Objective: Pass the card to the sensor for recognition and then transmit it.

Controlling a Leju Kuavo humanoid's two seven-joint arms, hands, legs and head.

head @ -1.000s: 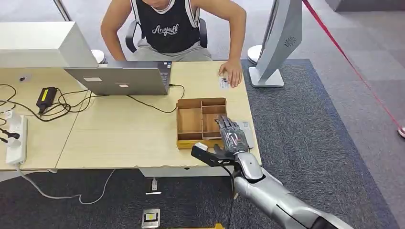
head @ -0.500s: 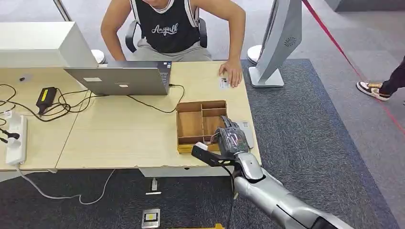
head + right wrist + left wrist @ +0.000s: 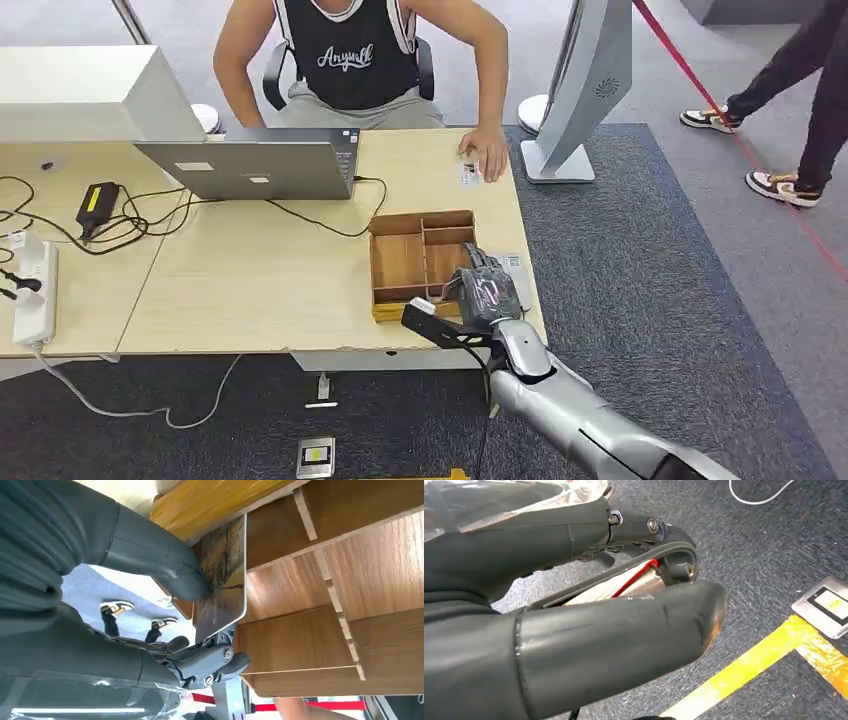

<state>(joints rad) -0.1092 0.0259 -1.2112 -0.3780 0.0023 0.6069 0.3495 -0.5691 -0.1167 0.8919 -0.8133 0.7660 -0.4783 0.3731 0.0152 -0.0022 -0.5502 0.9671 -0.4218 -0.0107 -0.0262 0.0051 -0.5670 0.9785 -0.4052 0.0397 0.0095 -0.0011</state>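
Your right robot hand (image 3: 485, 290) reaches over the wooden tray (image 3: 398, 262) near the right front corner of the table (image 3: 260, 290), fingers closing on the card (image 3: 223, 577), which the right wrist view shows pinched between the thick thumb (image 3: 155, 560) and the darker fingers (image 3: 205, 662) on its far side. The card stands on edge in the tray's compartment nearest the right front corner, one long side down among the wooden dividers and most of its face clear of them.

Judge it a light, thin, stiff piece with a glossy printed face: it should lift with little effort, but the smooth surface could slide between the pads if the pinch is shallow. Take it well in from the edge, flat faces between thumb and fingers, and draw it straight up so a corner does not catch a divider.

Your left robot hand (image 3: 574, 605) hangs low over the dark carpet, fingers curled in with nothing in them.

At the table's far edge a seated person rests a hand (image 3: 489, 155) beside a small white object that may be the sensor; you cannot tell from here. A laptop (image 3: 250, 168) sits toward the far left
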